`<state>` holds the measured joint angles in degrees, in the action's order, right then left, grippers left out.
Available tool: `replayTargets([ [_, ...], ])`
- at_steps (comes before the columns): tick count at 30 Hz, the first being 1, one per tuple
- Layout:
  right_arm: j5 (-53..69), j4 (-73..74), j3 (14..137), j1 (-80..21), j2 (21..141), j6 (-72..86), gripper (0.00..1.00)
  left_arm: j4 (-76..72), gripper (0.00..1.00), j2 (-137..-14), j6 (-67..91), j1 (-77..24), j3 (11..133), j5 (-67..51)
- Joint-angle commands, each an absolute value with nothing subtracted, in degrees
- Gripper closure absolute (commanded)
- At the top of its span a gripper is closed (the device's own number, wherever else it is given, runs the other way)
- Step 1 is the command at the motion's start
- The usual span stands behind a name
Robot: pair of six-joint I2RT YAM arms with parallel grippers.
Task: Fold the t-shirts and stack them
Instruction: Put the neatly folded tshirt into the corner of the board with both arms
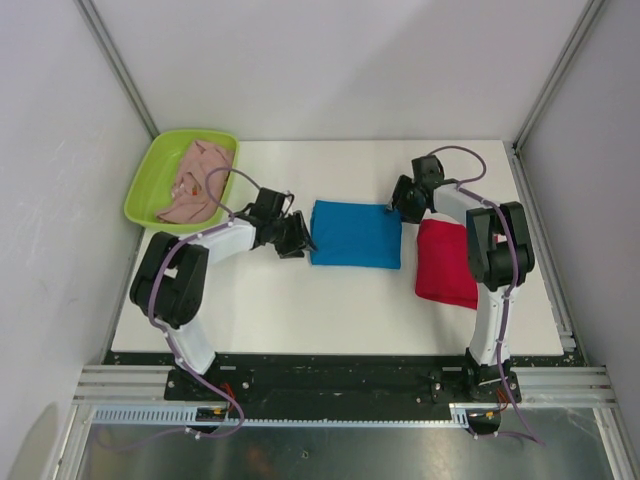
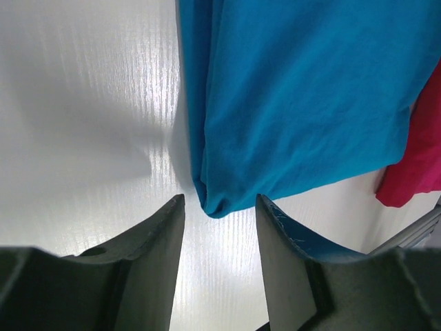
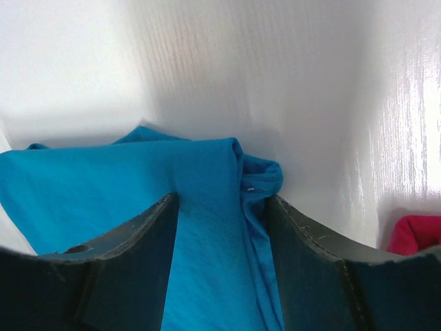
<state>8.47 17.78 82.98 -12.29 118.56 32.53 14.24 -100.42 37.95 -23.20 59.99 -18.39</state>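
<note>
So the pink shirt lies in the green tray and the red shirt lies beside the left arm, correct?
Not quite. The red shirt lies beside the right arm, not the left, as the top external view shows. The pink shirt does lie in the green tray.

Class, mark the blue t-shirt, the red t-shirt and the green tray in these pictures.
blue t-shirt [image 1: 355,234]: top view, middle of the folded cloth.
red t-shirt [image 1: 443,265]: top view, middle of its visible cloth.
green tray [image 1: 142,182]: top view, its left rim.
</note>
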Motion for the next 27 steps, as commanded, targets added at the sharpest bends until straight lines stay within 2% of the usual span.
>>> replayTargets([
  [1,9.07,17.39,84.46,-13.06,119.88,32.95,0.43,13.63,0.50,-101.61,39.97,-24.10,60.13,-17.85],
  [10,8.92,17.27,84.40,-14.00,120.06,33.44,0.51,13.54,0.54,-103.42,44.26,-25.90,60.25,-14.12],
  [17,7.97,17.43,84.25,-14.82,119.71,33.49,0.63,13.59,0.63,-103.03,48.49,-27.20,59.86,-10.39],
  [19,7.13,17.58,84.15,-15.13,119.36,33.44,0.69,13.55,0.68,-102.90,49.50,-27.48,59.81,-9.56],
  [24,4.02,18.24,84.20,-15.88,117.66,33.03,0.95,13.64,0.89,-102.10,49.72,-27.75,60.42,-8.56],
  [27,0.04,19.24,84.53,-16.71,116.09,32.25,0.99,13.75,0.98,-100.74,48.53,-27.76,61.23,-8.43],
])
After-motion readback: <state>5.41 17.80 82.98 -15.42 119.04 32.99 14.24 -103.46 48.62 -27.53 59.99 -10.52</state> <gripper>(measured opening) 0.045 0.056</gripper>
